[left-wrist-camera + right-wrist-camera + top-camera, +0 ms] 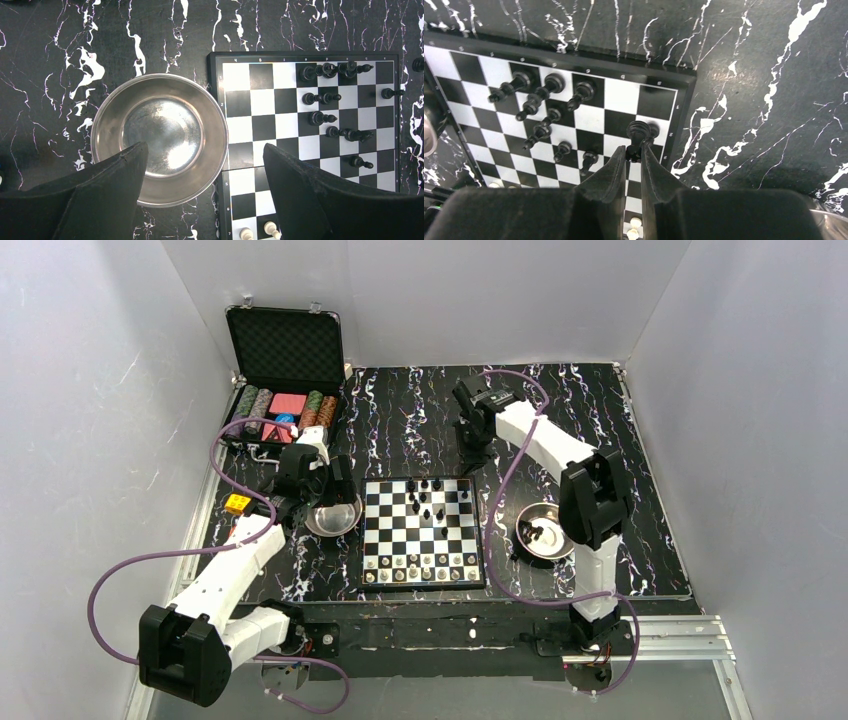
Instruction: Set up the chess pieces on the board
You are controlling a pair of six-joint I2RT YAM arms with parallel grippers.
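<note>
Ok so here's the setup: the board point(421, 532) sits mid-tabletop point(655, 530), squeezed between two steel bowls. The white pieces point(420, 567) are lined up along the two near rows. The black pieces point(425, 496) are a loose bunch on the far half, mostly toward the middle and right, not in neat rows.

The right pincer point(634, 150) is down at the far right part of the board with its fingers nearly together, pinching a black piece point(637, 131) by its top. That piece is over the squares next to the right rim, a row or two in from the far edge. Honestly can't tell if its base is touching the board or just off it.

The left pincer point(204, 152) is spread wide with nothing between the fingers. It hangs over the spot where the left bowl point(160, 130) sits right up against the board's left rim, one finger over the bowl and the other over the board.

The right bowl point(548, 555) is just beside the board's right side and has a few pieces in it, too small to sort.

Far left corner has an open case point(285, 345) with chips point(262, 405) in it, and there's a small yellow thing point(237, 503) near the left arm.
</note>
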